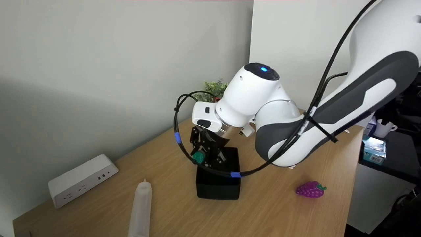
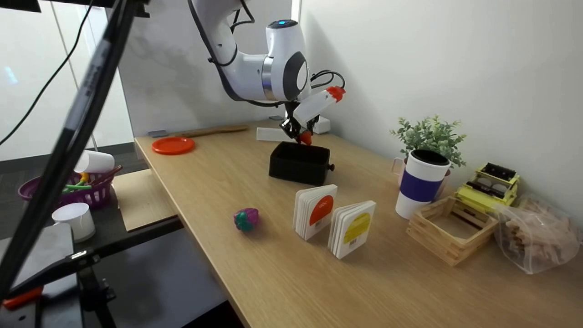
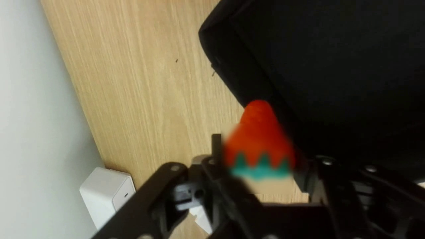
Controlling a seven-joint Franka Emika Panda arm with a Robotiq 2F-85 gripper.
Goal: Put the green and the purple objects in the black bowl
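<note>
Red, green-capped strawberry (image 3: 260, 139) clamped in the claw (image 3: 260, 157), undelivered; purple grapes (image 1: 309, 190) lie untouched, three o'clock from the black bowl (image 1: 218, 190).

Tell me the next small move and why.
I'd likely ease the gripper a little further over the black bowl before opening it: in the wrist view, the red-and-green toy it holds shows against the bowl's wall and partly against the tabletop, so letting go here might miss.

Soft shadow (image 1: 59, 112) darkens the plain grey wall (image 1: 108, 59) before me, along a pale wood-grained tabletop (image 1: 174, 210); past the tabletop's edge, glossy white panels (image 2: 29, 105) gleam above dark floor (image 2: 130, 161).
</note>
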